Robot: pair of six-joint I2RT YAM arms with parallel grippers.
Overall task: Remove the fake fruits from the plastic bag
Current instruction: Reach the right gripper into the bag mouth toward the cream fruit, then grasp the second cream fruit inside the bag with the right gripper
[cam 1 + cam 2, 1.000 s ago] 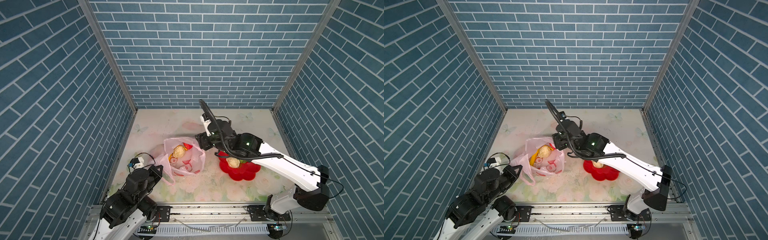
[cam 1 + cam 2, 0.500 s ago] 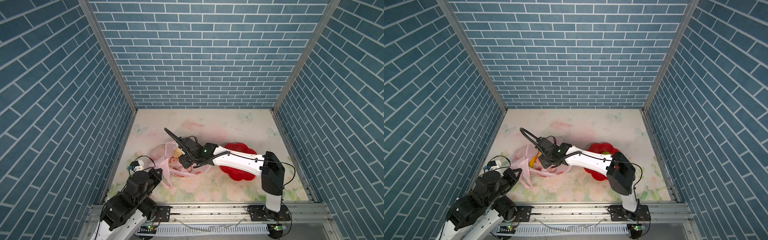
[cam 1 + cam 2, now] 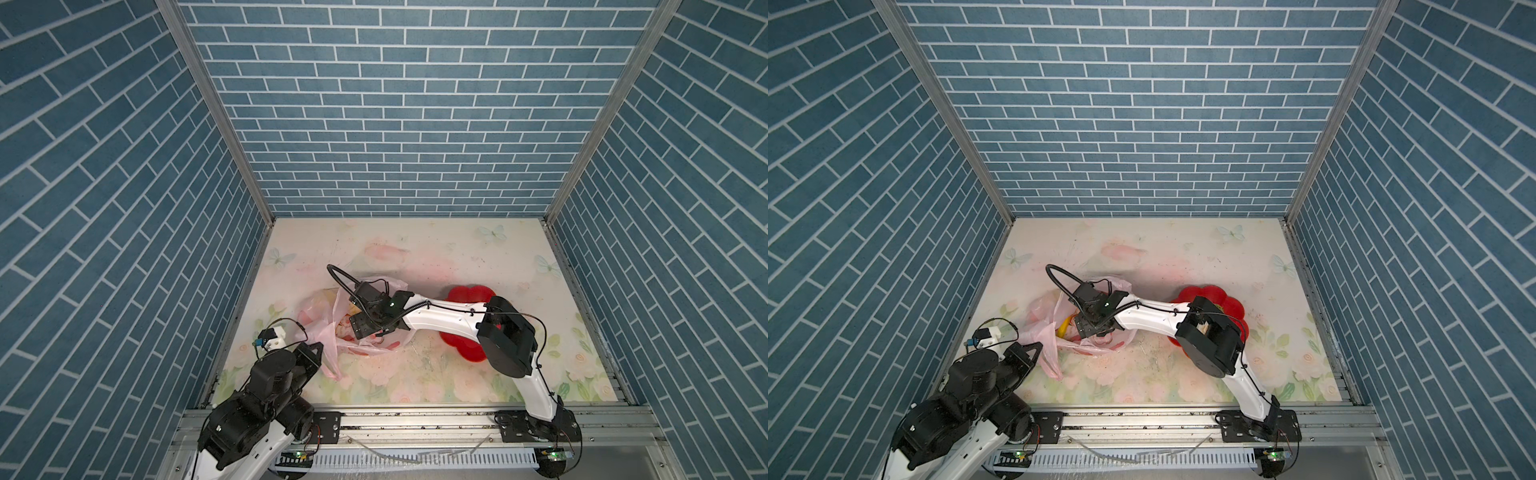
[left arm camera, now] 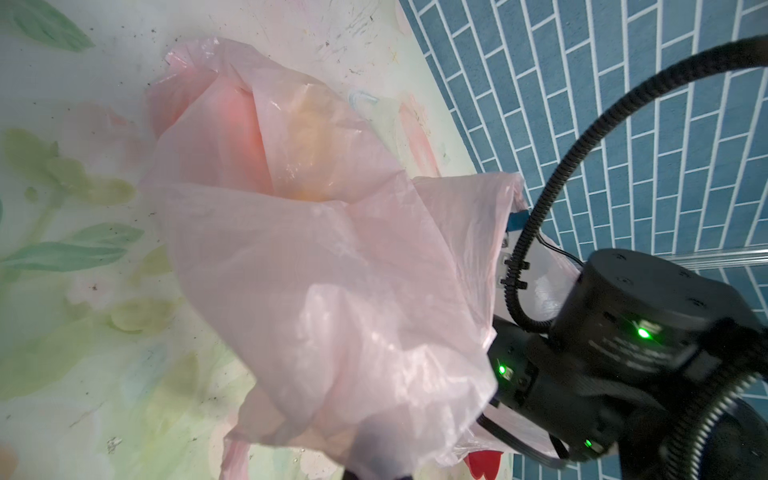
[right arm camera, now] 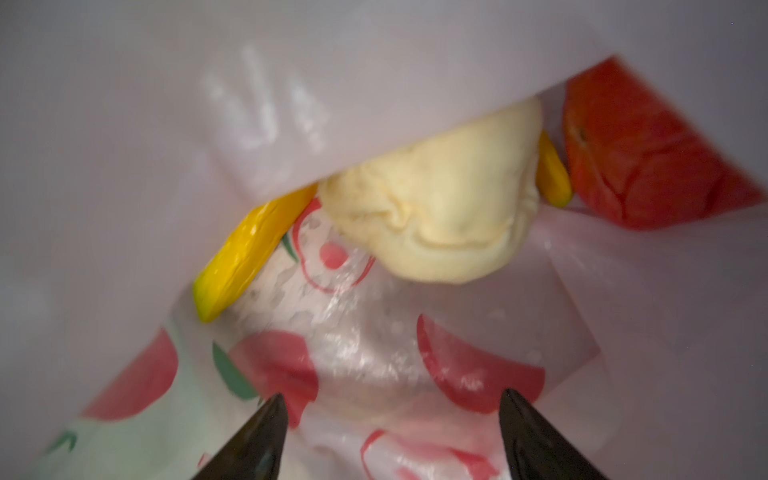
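Jaws on the left gripper (image 3: 316,351) are pinched shut on a handle of the plastic bag (image 3: 320,307). I think this is to hold the thin pink bag in place and lift its mouth so the other arm can get in. The right gripper (image 5: 395,436) is inside the bag with its two fingers wide apart and nothing between them, ready to close on a fruit. Most of the fake fruits I can see are in the bag, which lies on the table (image 3: 415,257) toward the left side. A cream ball (image 5: 436,216) is right in front of the open fingers. A yellow banana (image 5: 245,257) pokes out on both sides of it, and a red-orange fruit (image 5: 644,166) sits beside them. A red plate (image 3: 467,293) waits next to the bag, mostly hidden by the right arm, but I can see a cream fruit on it.
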